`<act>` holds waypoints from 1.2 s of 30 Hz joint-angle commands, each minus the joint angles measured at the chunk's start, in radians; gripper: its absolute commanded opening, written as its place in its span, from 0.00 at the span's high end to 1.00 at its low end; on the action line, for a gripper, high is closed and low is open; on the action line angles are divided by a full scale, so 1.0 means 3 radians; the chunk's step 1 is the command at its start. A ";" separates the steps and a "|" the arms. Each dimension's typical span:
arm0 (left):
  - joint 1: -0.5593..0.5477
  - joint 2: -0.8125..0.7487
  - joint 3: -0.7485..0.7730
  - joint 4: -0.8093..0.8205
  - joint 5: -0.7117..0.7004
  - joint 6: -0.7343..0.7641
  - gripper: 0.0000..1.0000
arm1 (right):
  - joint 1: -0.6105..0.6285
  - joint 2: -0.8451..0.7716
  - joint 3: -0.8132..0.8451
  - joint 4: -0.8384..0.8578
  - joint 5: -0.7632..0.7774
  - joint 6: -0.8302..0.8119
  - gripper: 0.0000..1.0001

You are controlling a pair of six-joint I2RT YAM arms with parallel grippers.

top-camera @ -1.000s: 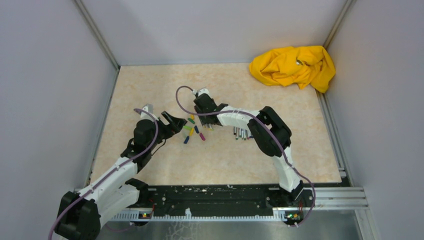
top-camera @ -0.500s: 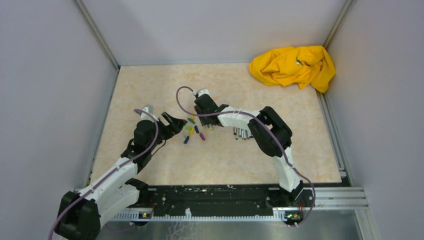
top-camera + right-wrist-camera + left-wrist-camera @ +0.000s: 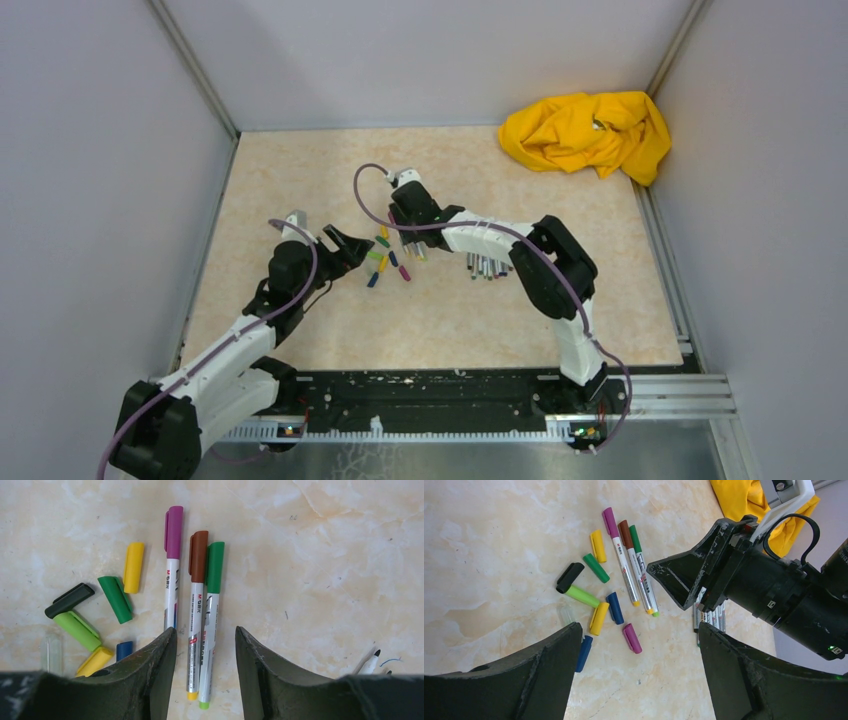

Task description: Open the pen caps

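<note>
Three capped pens lie side by side: magenta-capped (image 3: 172, 570), brown-capped (image 3: 196, 605) and green-capped (image 3: 213, 605); they also show in the left wrist view (image 3: 636, 570). My right gripper (image 3: 205, 650) is open and empty, with its jaws on either side of the brown and green pens. Loose caps lie left of the pens: yellow (image 3: 133, 567), green (image 3: 116, 599), black (image 3: 69, 600), light green (image 3: 77, 630), blue (image 3: 125, 650) and magenta (image 3: 632, 638). My left gripper (image 3: 639, 650) is open and empty, just left of the caps (image 3: 385, 258).
A bundle of uncapped pens (image 3: 487, 266) lies right of the right gripper (image 3: 410, 240), under its forearm. A crumpled yellow cloth (image 3: 585, 130) sits in the far right corner. Grey walls close in the table on three sides.
The right arm's elbow has swung to the right and its wrist has shifted slightly farther away. The left arm, the pens and the caps have not moved.
</note>
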 commanded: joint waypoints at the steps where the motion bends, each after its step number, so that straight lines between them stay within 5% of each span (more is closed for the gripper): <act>1: -0.0021 -0.0008 -0.0018 0.0089 0.0014 -0.0004 0.09 | -0.0034 -0.0169 0.0016 0.0067 0.0054 -0.0046 0.54; 36: -0.0023 -0.0095 -0.0092 0.0098 0.0009 -0.0008 0.09 | -0.0122 0.0095 -0.0177 0.0173 -0.0116 0.0048 0.55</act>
